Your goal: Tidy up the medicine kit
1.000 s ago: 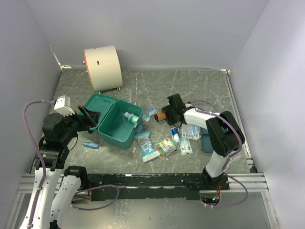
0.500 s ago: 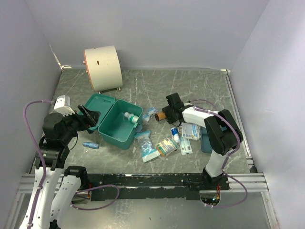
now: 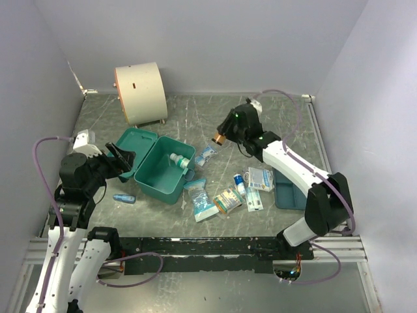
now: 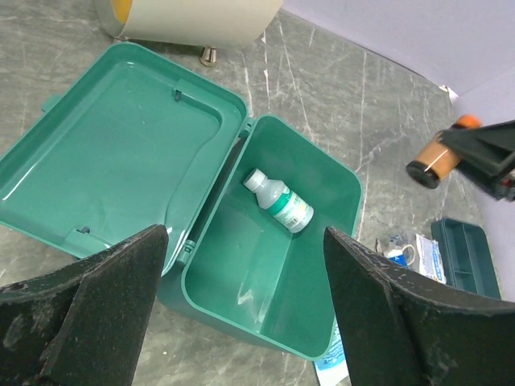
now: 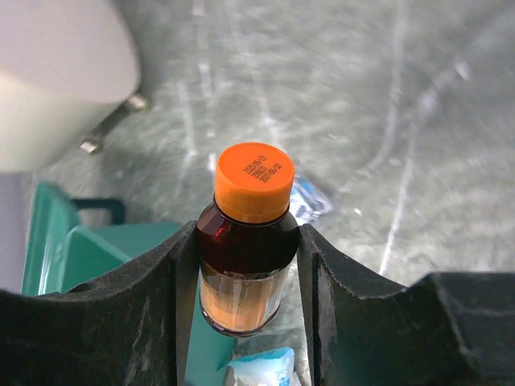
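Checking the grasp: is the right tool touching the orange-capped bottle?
Touching. The right wrist view shows both fingers of the right tool pressed against the orange-capped bottle.

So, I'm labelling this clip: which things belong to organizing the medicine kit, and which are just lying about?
Part of the job: medicine kit, amber bottle in the right hand, white bottle inside the kit, loose packets, small blue tube.
Lying about: cream drum, dark teal divided tray.

White links (image 3: pixel 290 163), black joints (image 3: pixel 77 173), purple cables (image 3: pixel 34 168) (loosely looped); black claw fingers (image 4: pixel 105 305).
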Controlling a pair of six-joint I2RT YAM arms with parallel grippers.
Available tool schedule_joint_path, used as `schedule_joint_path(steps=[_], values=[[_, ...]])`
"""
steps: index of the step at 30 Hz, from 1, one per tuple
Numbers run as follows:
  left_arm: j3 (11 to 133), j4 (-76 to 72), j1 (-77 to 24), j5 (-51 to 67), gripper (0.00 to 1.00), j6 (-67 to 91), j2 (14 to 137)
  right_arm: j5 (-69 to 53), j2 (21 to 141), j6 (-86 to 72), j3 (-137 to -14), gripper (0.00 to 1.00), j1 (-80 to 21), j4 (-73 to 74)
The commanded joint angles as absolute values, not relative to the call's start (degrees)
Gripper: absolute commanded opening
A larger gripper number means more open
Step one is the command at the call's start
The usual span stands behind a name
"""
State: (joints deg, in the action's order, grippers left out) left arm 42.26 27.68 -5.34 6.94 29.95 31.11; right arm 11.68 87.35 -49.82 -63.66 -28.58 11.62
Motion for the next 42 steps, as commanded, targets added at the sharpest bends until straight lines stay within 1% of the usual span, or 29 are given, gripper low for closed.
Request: schedule_joint_path(steps=[1, 4, 7, 11, 15, 24, 33, 38, 42], values=[[43.4, 27.5, -5.5, 3.6, 0.89, 29.9, 30.5, 3.3, 86.2, -29.8, -72.1, 0.35, -31.8, 8.3], [45.2, 30.4, -5.5, 3.4, 0.87, 28.8, 30.9, -1.1, 87.2, -22.8, -76.0, 0.34, -35.0, 6.6], [51.0, 39.4, -5.5, -1.8, 0.88, 30.2, 32.5, -3.0, 89.3, -16.0, -79.5, 0.35, -39.0, 5.6], [49.5, 38.1, -5.5, -2.2, 0.88, 27.6, 30.5, -2.6, 95.5, -6.0, -86.8, 0.33, -44.6, 9.7], [47.7, 36.6, -5.9, -0.1, 0.87, 26.7, 28.4, -5.6, 100.4, -0.3, -90.3, 0.33, -48.0, 13.2], [47.4, 36.1, -5.9, -1.7, 0.88, 26.8, 26.4, -9.8, 107.4, 3.1, -91.6, 0.33, -49.9, 18.2], [47.5, 36.8, -6.2, -3.4, 0.88, 27.2, 26.0, -10.4, 117.2, 8.2, -101.3, 0.32, -50.4, 28.6], [47.8, 37.4, -6.3, -5.7, 0.88, 27.7, 26.2, -9.8, 118.5, 10.1, -102.9, 0.31, -50.5, 33.4], [48.1, 37.9, -6.4, -7.3, 0.88, 28.1, 25.8, -11.6, 120.5, 12.5, -106.1, 0.31, -51.3, 38.2]])
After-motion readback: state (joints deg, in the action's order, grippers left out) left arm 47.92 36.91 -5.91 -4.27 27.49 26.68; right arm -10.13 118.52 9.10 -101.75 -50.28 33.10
